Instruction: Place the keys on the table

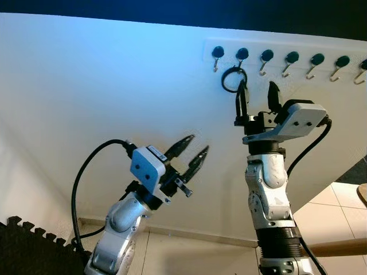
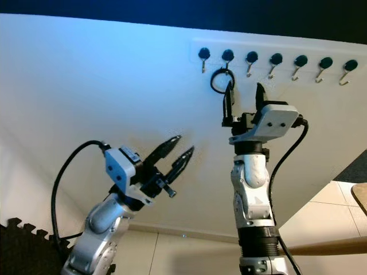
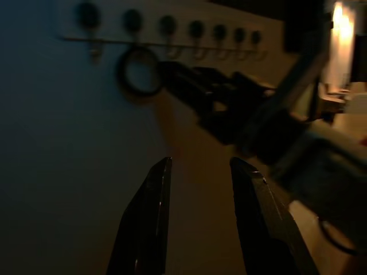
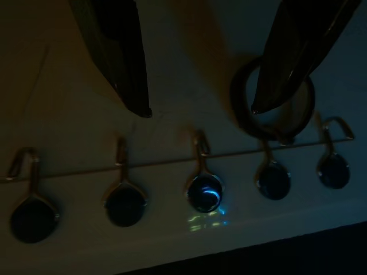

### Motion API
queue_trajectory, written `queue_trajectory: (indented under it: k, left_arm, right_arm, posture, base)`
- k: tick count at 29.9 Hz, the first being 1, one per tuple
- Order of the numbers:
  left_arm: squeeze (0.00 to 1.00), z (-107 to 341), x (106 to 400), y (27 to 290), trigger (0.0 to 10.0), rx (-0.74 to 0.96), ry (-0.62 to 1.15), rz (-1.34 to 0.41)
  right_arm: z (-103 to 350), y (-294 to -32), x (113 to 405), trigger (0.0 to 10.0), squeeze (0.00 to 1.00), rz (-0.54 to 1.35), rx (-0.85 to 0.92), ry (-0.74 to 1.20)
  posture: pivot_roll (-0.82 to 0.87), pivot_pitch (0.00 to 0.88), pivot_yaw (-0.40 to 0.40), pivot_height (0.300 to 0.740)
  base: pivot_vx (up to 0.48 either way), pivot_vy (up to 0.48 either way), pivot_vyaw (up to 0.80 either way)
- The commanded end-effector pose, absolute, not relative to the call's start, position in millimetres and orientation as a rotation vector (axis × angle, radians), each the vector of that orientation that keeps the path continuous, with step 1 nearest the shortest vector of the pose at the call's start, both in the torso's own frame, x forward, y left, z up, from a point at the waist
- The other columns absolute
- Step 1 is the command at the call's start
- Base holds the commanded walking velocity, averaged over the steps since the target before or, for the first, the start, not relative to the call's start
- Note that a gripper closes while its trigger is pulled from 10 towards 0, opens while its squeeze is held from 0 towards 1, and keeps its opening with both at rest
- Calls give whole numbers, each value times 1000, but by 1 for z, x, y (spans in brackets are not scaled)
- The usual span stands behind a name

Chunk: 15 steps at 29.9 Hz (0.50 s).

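While raised, right hand (image 1: 257, 94) fingers spread at prob. key ring (image 1: 233, 79).

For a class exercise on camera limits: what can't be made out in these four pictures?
- Keys: the ring on its hook shows as a dark loop; no key is discernible.
- Ring in the right wrist view: partly covered by the right gripper.
- Table: cut off by the head views' edge.
- Left gripper wrist view: dark, blurred.

- The head views were bright and sharp, the white wall (image 1: 103, 86) tinted blue toward the upper left.
- Both wrist views were very dark and soft.
- A warm glare burned in the left wrist view's upper right.
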State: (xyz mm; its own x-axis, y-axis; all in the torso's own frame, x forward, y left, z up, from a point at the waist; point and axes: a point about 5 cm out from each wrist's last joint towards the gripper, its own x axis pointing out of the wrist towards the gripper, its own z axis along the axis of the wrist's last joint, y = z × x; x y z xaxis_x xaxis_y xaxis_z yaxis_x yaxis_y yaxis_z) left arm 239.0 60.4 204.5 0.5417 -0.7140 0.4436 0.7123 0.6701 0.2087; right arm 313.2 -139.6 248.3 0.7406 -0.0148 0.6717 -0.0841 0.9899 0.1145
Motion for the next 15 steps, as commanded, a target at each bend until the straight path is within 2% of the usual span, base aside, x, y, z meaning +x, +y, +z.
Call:
queue_trajectory:
  k: [1,15]
  left_arm:
    - [0,208,239,58,10000,14,-530,-860]
    - [0,207,238,58,10000,31,-515,-866]
  right_arm:
    - [249,-141,314,10000,0,35,141,-735]
    - [250,-144,320,10000,0,13,159,-713]
  posture:
    - [32,124,-31,740]
    - [32,111,-33,740]
  base:
    - [0,0,0]
    - [0,0,0]
